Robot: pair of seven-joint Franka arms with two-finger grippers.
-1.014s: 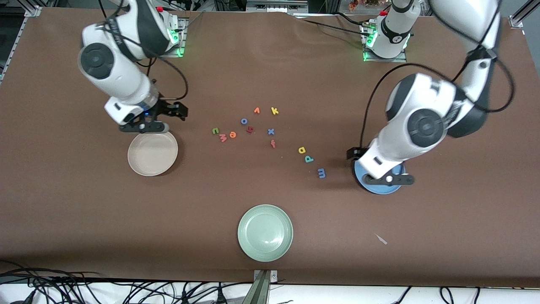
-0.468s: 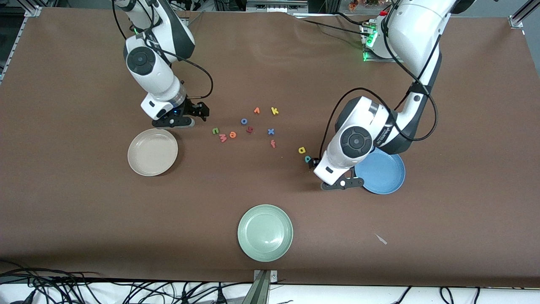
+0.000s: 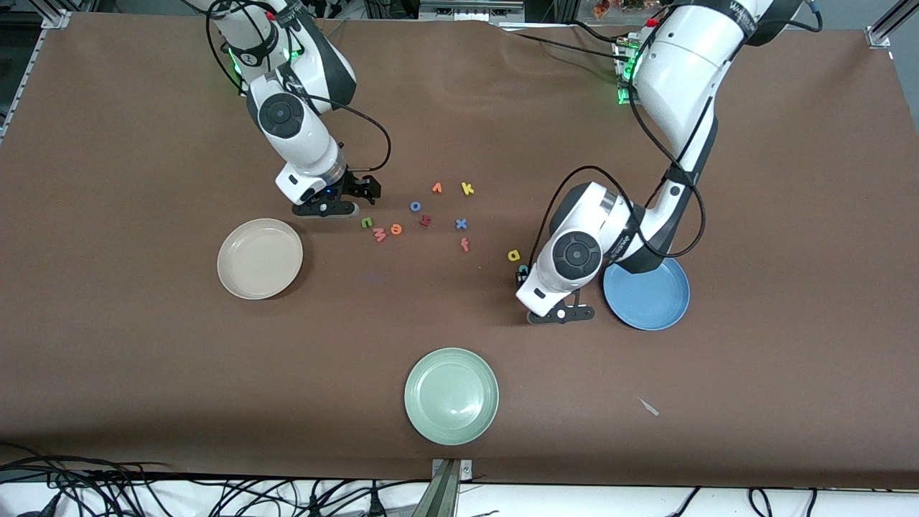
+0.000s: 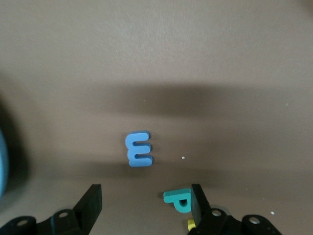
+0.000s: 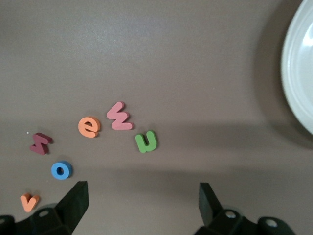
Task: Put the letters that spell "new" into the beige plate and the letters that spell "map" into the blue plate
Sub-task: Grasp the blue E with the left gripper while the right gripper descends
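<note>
**Both grippers low over the letters, nothing held**

I see the blue m (image 4: pixel 139 149) flat on the brown table (image 3: pixel 143 373), out ahead of the left gripper (image 4: pixel 145 208) and roughly in line with the gap between its two spread fingers (image 4: pixel 91 201), not touching either. The teal p (image 4: pixel 178 199) lies right against one of those fingers, with the yellow a (image 3: pixel 514 255) nearby. The blue plate (image 3: pixel 655 310) sits just beside this gripper, toward the left arm's end of the table.

In my right wrist view the green n (image 5: pixel 146 141), red w (image 5: pixel 119 116) and orange e (image 5: pixel 89 127) lie close together, ahead of the right gripper (image 5: pixel 142 208), whose fingers stand wide apart and empty. The n is nearest it. The beige plate (image 3: pixel 237 276) lies nearer the front camera than this gripper, empty.

A blue o (image 5: pixel 61 170) lies beside that cluster.
</note>
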